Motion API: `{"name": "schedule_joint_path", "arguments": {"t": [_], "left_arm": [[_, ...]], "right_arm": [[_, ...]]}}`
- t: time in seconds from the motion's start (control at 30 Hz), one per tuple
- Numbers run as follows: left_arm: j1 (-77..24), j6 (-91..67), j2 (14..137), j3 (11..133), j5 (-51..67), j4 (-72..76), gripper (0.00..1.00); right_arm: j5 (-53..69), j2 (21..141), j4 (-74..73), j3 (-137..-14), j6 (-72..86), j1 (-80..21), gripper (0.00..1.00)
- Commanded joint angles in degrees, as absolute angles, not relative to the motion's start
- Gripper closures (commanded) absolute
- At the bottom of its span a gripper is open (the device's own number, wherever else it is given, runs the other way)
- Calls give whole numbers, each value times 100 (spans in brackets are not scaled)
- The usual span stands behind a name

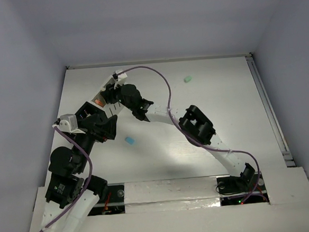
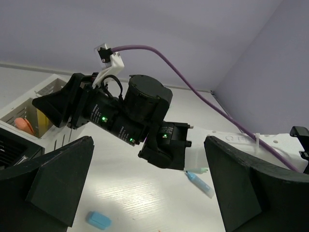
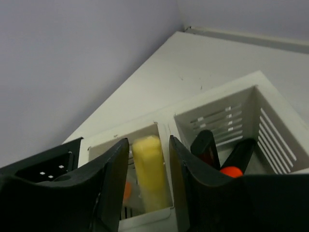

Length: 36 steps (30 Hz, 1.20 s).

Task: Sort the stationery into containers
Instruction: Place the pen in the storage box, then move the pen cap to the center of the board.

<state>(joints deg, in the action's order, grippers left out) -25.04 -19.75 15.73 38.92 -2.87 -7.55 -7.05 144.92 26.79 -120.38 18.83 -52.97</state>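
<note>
**Right pincer parked over the white box, yellow stick between its fingers**

Starting at the near side of the table (image 1: 234,115): the left gripper (image 1: 108,129) hangs over the left part of the table with its jaws spread as wide as they go, nothing between them. A stubby blue block (image 1: 129,140) lies flat on the table just beside it. The left wrist view also shows a light blue marker-like stick (image 2: 199,182) on the table, next to the right arm's forearm.

Further back, the right gripper (image 3: 148,141) is reaching across to the far left corner and sits right above the white container (image 3: 270,125). Its jaws are partly apart and straddle a yellow piece (image 3: 148,179) that stands upright in the left compartment – there's a thin sliver of gap on each side, so it doesn't look clamped. An orange piece (image 2: 23,125) is in that same compartment. The right compartment holds a couple of dark pieces (image 3: 205,145) with an orange bit – can't make out what they are. The black container (image 3: 43,166) sits right next to the white one.

Farthest out, a green piece (image 1: 187,78) lies alone near the back edge.
</note>
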Motion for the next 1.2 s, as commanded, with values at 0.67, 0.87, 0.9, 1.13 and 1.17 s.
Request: {"name": "schedule_joint_path", "arguments": {"t": [0.67, 0.87, 0.9, 1.13, 1.17], "left_arm": [[-2259, -1898, 1722, 3832, 211, -316, 1], [-2259, -1916, 1819, 3814, 263, -281, 1], [-2259, -1916, 1828, 3823, 272, -273, 1], [-2083, -1934, 1942, 3806, 422, -193, 1], [-2083, -1934, 1968, 3797, 483, -185, 1]], "right_arm": [[-615, 11909, 709, -9703, 2513, -3104, 84], [-712, 12216, -736, -10115, 2514, -2102, 66], [-695, 12243, -825, -10142, 2514, -1900, 60], [-343, 12550, -1230, -10230, 2522, -1433, 37], [-317, 12603, -1291, -10248, 2540, -1433, 37]]}}
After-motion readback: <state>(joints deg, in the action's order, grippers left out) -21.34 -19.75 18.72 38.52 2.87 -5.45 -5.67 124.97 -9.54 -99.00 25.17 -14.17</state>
